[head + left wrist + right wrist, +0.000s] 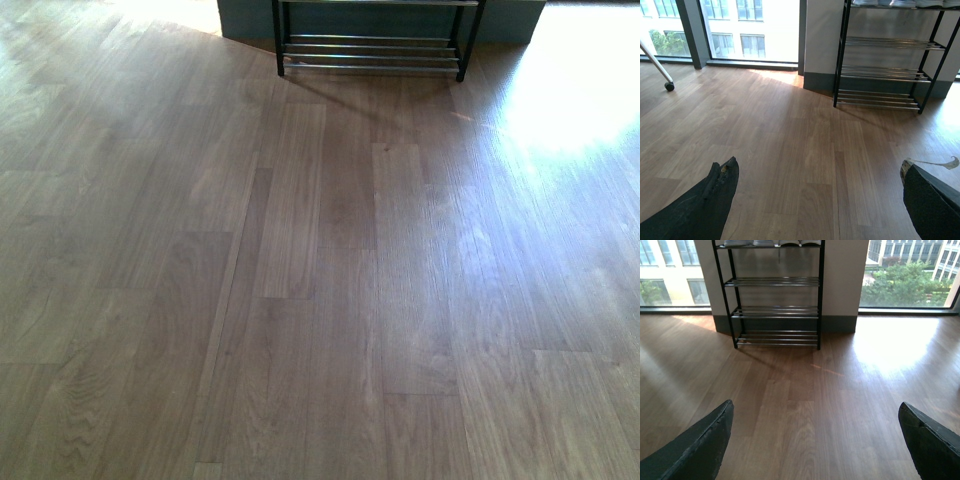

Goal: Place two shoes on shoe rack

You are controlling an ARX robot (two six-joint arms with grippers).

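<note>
The shoe rack [372,48] stands against the wall at the far end of the floor; the front view shows only its bottom shelf. Both wrist views show more of the shoe rack [886,72] [776,310], with its black frame and chrome rod shelves. On its top shelf, white soles of the shoes [772,242] [905,3] show at the picture's edge; the uppers are cut off. My left gripper [818,164] hangs open over bare floor, well short of the rack. My right gripper [815,405] is open too, with nothing between its fingers.
Wood plank floor [330,300] stretches from me to the rack. Large windows [750,27] flank the wall column, and sun glare [580,90] falls on the floor at the right. A white leg on a castor wheel [669,86] stands far left.
</note>
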